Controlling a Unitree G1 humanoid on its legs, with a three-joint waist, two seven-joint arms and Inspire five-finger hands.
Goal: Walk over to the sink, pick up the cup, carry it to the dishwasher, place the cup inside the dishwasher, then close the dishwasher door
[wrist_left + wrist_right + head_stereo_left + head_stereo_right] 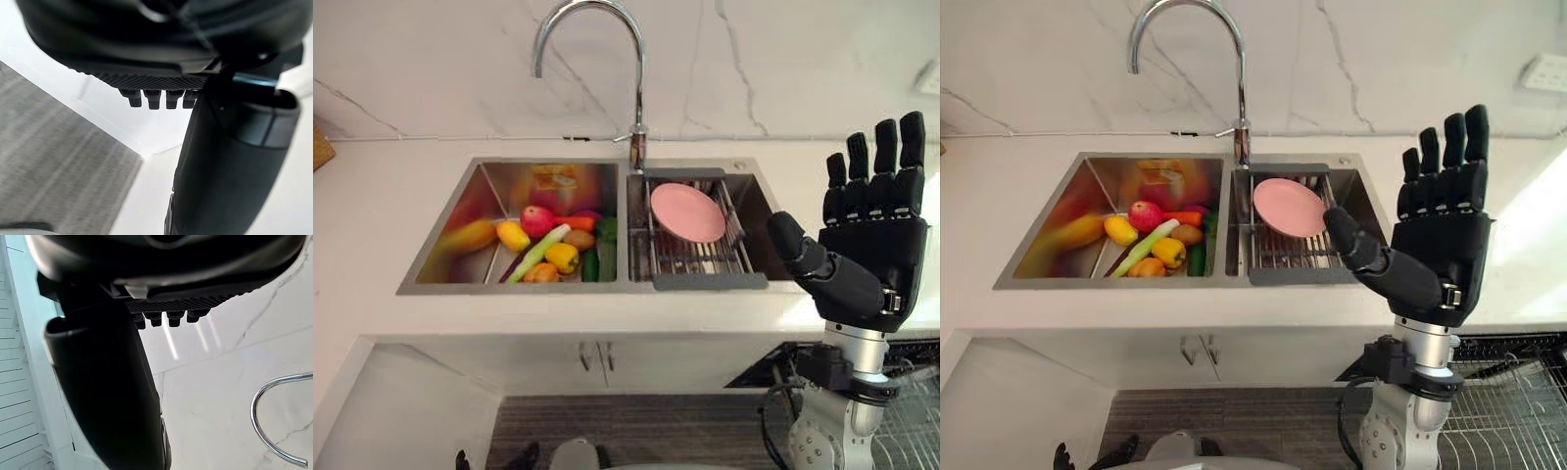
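My right hand (pixel 871 255) is raised in front of the counter, just right of the sink (pixel 509 289), palm facing left, fingers straight and thumb spread, holding nothing. Its wrist view looks past the thumb (pixel 107 391) at the marble wall and the faucet's curve (pixel 274 431). The sink's right basin holds a dish rack (pixel 705 259) with a pink plate (pixel 687 211) leaning in it. My left hand (pixel 230 161) hangs low over the grey floor beside a white cabinet, fingers relaxed and empty.
The left basin holds fruit and vegetables (pixel 548 245). A tall chrome faucet (pixel 597 59) rises behind the divider. A dishwasher's wire rack (pixel 911 411) juts out at the lower right below the counter. White cabinet doors (pixel 597 357) stand under the sink.
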